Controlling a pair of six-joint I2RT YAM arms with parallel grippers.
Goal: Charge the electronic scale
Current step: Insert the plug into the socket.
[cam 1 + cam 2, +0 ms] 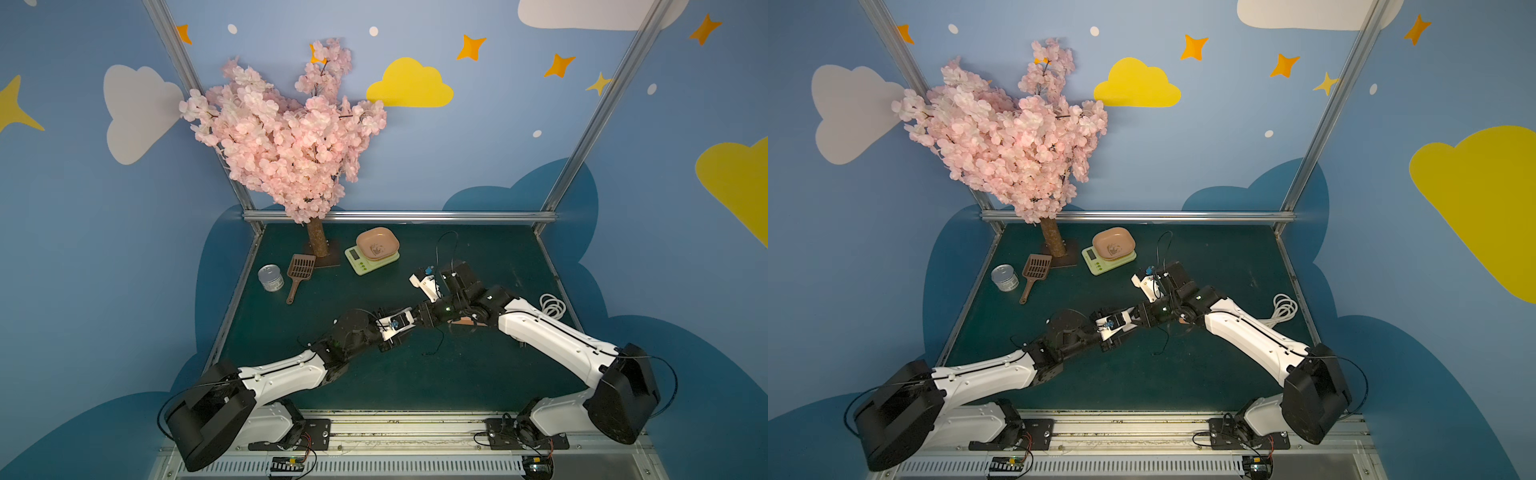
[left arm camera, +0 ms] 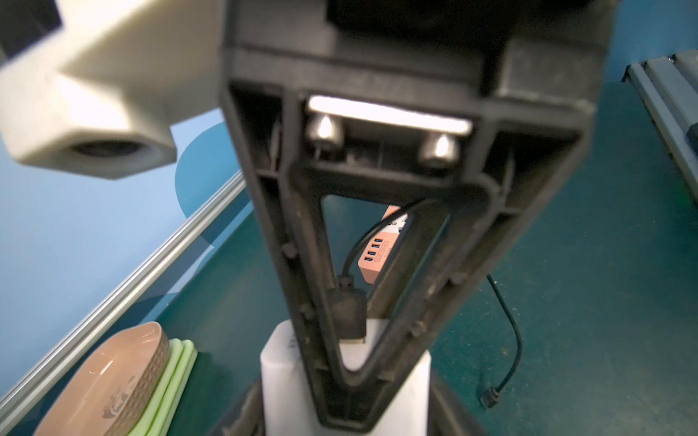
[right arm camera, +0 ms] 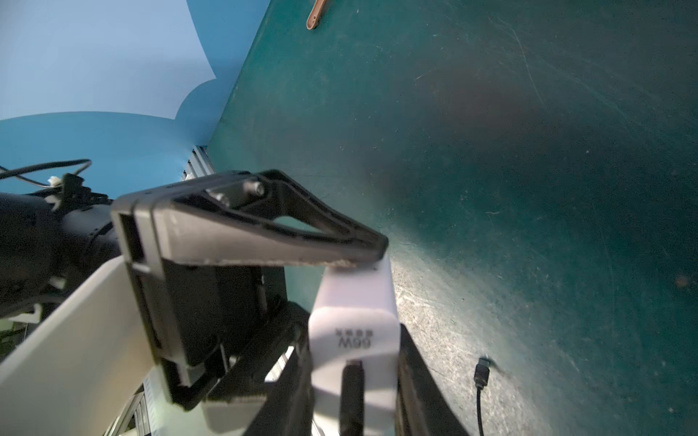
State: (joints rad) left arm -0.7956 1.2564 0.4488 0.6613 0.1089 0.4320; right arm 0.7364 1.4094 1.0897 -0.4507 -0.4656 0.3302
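**Both grippers at the charger mid-table; electronic scale at the back.**

Mid-table [image 1: 374, 382], the right gripper [image 3: 354, 351] has its fingers pressed flush on two sides of a white cube charger [image 3: 355, 302], gripping it. The left gripper [image 2: 343, 400] stands at the charger from the opposite side with one finger tip touching its end face. Whether its fingers clamp or stand clear cannot be told. A black cable [image 3: 351, 389] is plugged into the charger, and its free plug [image 3: 482, 372] lies on the table near by. A salmon power strip [image 2: 374, 260] lies below the right arm, its white cord [image 1: 552, 305] coiled toward the right edge. Farther back, the electronic scale [image 1: 357, 254] sits flat near the rear rail, just right of the tree trunk [image 1: 318, 243] and apart from both grippers. A pink dish [image 1: 377, 243] rests on top of it. A brown scoop [image 1: 300, 270] and a tin [image 1: 271, 277] lie left of the trunk.
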